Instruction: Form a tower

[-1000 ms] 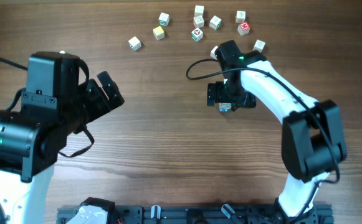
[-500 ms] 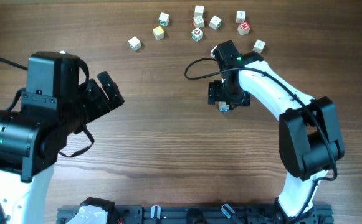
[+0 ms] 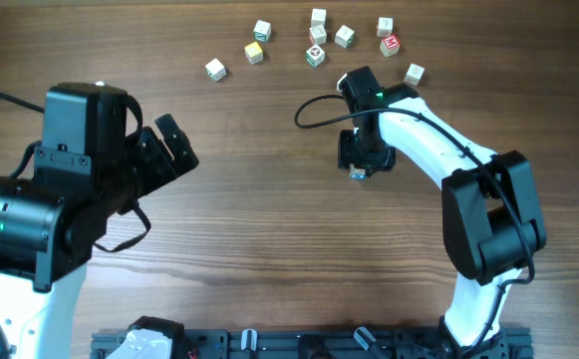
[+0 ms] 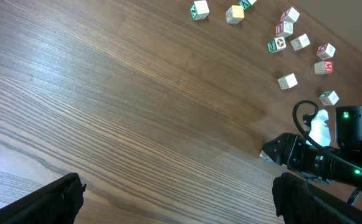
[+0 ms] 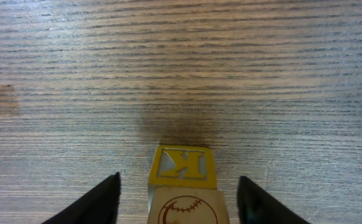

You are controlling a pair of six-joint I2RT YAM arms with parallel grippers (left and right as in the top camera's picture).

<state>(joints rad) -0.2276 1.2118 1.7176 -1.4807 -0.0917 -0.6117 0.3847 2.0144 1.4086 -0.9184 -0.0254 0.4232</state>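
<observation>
In the right wrist view a pale wooden cube (image 5: 184,186) with a yellow "K" face and a baseball drawing stands on the table. My right gripper (image 5: 179,179) is open, one finger on each side of the cube, a gap showing at both sides. Overhead, that gripper (image 3: 359,165) points down right of centre, with a bit of blue-marked cube (image 3: 357,176) peeking out below it. The arm hides whether this is a tower or one cube. My left gripper (image 4: 177,193) is wide open over bare wood, seen overhead (image 3: 174,145) at the left.
Several loose letter cubes (image 3: 314,40) lie scattered along the far edge of the table, also in the left wrist view (image 4: 286,28). One cube (image 3: 415,72) lies just right of the right arm's wrist. A black cable (image 3: 314,105) loops left of that wrist.
The right gripper's fingers have drawn in from wide open toward the cube between them. The left arm has not moved.
</observation>
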